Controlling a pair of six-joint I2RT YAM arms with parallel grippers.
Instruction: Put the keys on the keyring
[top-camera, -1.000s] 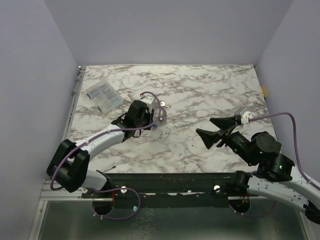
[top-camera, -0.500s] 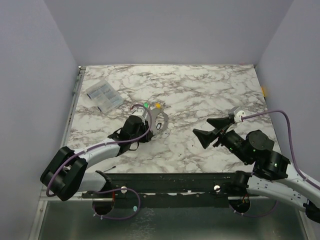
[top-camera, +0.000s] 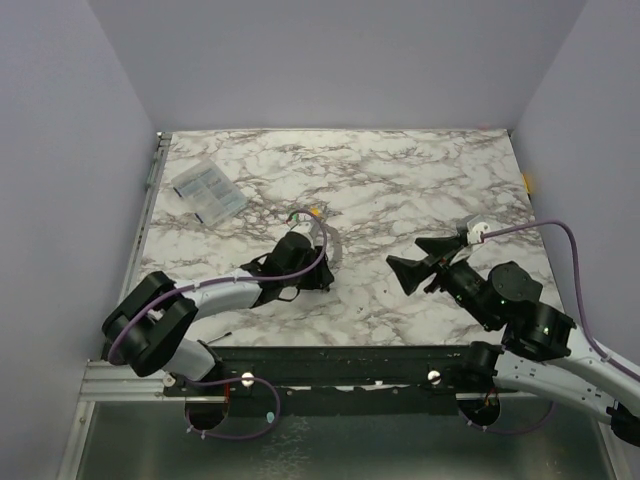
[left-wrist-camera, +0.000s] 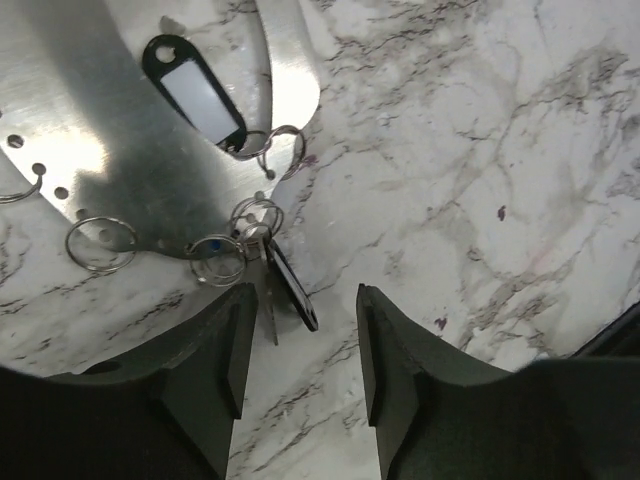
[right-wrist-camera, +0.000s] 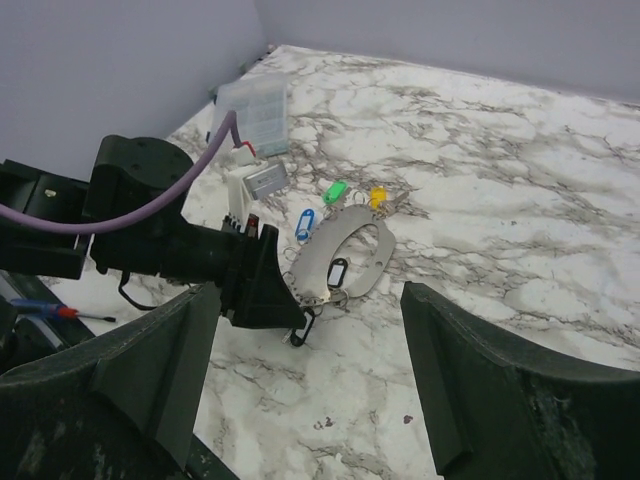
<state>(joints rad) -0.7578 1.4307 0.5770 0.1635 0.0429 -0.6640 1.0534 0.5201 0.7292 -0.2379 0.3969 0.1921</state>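
Packet (top-camera: 207, 190): far-left table (top-camera: 420, 170) corner.
Plate (left-wrist-camera: 120, 150): steel, carrying rings (left-wrist-camera: 100, 243) and two black tags (left-wrist-camera: 196, 95).
Keys (right-wrist-camera: 334, 190): green and yellow lie flat at the plate's far end. Blue lies beside its edge, roughly lengthwise with it.
Left hand (left-wrist-camera: 300, 330): apart, empty, at the plate's near edge.
Right hand (top-camera: 407, 254): wide apart, empty.

I found nothing I could read in any view. Just ahead of the left gripper (left-wrist-camera: 303, 335), the black tag (left-wrist-camera: 195, 92) had a white label window, and it was blank. The second black tag (left-wrist-camera: 290, 288), nearest that gripper's fingertips, stood edge-on, so I could not see its face. Further out from the gripper, the keys (right-wrist-camera: 333, 190) with green, yellow and blue heads were too small to show any marking. The clear packet (top-camera: 207, 190), well beyond the same gripper, showed pale panels inside, but any print on them was too small to make out.
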